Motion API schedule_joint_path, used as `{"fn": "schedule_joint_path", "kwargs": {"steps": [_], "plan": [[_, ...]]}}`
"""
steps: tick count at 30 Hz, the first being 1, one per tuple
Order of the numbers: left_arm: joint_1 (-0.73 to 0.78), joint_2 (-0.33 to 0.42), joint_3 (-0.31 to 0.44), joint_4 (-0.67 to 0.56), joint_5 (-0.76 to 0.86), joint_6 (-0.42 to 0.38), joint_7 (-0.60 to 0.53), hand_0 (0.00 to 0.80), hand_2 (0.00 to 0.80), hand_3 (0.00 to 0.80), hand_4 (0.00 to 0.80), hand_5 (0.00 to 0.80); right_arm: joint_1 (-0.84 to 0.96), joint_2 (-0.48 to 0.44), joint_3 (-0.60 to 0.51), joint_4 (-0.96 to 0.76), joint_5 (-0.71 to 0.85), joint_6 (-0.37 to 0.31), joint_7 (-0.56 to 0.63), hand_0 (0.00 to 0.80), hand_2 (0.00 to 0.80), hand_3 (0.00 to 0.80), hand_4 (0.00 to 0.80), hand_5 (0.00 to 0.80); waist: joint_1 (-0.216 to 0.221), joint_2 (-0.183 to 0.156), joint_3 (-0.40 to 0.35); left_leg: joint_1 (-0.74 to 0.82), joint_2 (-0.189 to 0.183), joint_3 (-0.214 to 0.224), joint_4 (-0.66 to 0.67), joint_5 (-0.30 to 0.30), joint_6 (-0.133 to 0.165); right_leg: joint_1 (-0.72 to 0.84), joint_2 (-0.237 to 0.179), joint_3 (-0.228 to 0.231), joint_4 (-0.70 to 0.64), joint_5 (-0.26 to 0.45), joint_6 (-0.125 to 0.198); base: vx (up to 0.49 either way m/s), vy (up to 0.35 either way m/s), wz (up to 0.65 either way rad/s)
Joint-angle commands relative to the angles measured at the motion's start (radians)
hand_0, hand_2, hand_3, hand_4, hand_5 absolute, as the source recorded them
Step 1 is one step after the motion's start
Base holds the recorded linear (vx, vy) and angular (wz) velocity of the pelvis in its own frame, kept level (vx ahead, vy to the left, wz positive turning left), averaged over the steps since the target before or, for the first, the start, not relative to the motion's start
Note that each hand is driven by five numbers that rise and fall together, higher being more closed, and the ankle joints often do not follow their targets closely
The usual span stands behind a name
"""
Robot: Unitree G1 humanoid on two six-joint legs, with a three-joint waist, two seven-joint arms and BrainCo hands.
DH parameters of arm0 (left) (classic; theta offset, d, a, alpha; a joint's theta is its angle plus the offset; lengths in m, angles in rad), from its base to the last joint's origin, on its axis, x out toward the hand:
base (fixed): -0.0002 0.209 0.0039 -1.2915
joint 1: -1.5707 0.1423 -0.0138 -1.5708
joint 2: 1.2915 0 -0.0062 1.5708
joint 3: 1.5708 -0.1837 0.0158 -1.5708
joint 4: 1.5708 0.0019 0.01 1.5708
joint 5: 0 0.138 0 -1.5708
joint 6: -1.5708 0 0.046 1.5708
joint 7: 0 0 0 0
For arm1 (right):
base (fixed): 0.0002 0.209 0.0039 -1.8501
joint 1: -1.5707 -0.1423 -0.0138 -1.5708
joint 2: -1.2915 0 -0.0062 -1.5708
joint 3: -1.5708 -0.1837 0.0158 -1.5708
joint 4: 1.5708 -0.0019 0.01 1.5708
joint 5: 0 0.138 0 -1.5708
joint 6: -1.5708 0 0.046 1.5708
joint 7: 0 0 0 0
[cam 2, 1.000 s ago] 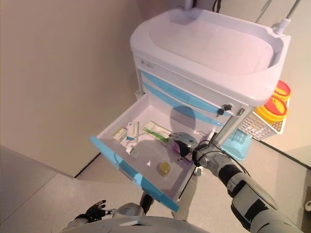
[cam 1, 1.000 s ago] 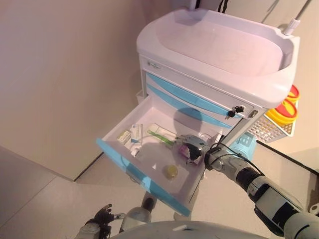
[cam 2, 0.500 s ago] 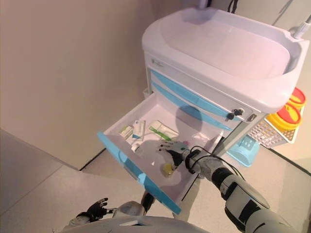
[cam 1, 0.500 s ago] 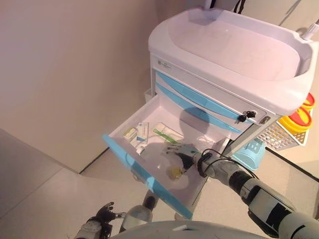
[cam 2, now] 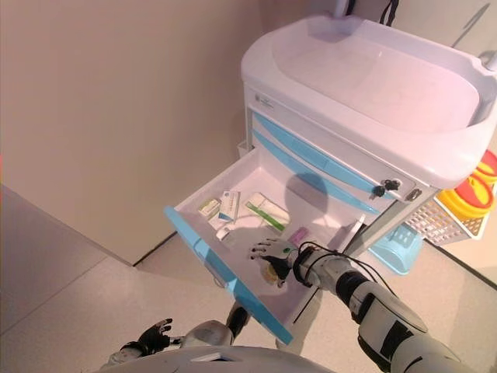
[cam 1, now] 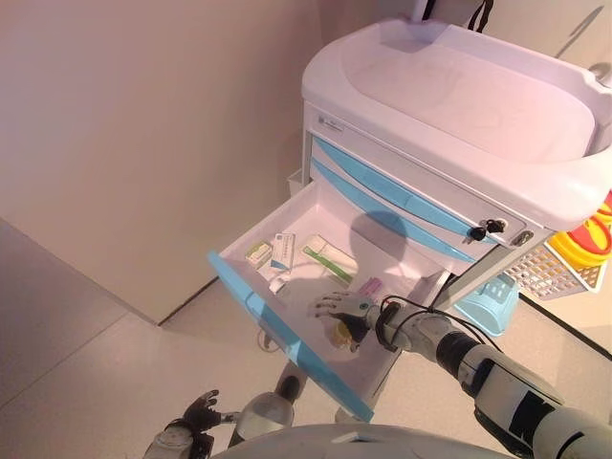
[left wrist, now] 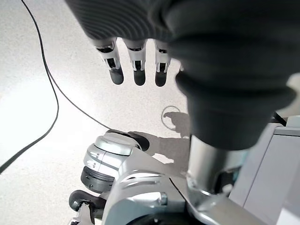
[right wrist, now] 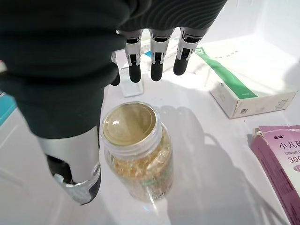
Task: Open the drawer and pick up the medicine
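The cart's lowest drawer, white with a blue front, stands pulled out. Inside it, near the front, a small clear bottle of yellow capsules stands upright. My right hand hovers just over the bottle with fingers straight and thumb down beside it, not closed on it. A purple medicine box lies behind the hand. A white-and-green box and two small boxes lie further back. My left hand hangs open low near the floor.
The white cart has two shut blue drawers above the open one, and keys in its lock. A wire basket with yellow containers hangs on its right side. A blue bin stands on the floor. A wall is at the left.
The camera has shifted. My right hand has left the purple box, which still lies in the drawer, and has moved toward the drawer's front, open over the bottle.
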Motion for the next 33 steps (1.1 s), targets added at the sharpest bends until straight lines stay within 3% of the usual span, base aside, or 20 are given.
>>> {"fn": "schedule_joint_path", "kwargs": {"steps": [1,16,33], "plan": [[-0.031,0.014,-0.035,0.048,0.048,-0.036,0.002,0.000,0.000,0.000,0.000,0.000,-0.016,0.007,0.037,-0.010,0.023,-0.008,-0.004,0.000,0.000,0.000,0.000,0.000,0.031,-0.027,-0.018,-0.013,-0.047,-0.003,0.019,-0.117,0.029,-0.073,-0.054,0.035,0.115,-0.051,0.030,0.000,0.000,0.00],[-0.041,-0.001,-0.041,0.063,0.040,-0.032,0.008,0.000,0.000,0.000,0.000,0.000,0.042,0.011,-0.027,0.007,0.029,0.176,-0.035,0.000,0.000,0.000,0.000,0.000,0.002,-0.017,-0.021,-0.012,-0.042,0.007,0.023,-0.118,0.026,-0.077,-0.053,0.048,0.116,-0.049,0.028,0.000,0.000,0.00],[-0.040,-0.016,-0.044,0.076,0.036,-0.045,0.014,0.000,0.000,0.000,0.000,0.000,0.059,0.013,-0.055,-0.009,0.047,0.168,-0.055,0.000,0.000,0.000,0.000,0.000,-0.014,-0.007,-0.021,-0.001,-0.044,0.014,0.020,-0.121,0.029,-0.073,-0.057,0.056,0.116,-0.049,0.026,0.000,0.000,0.00]]}}
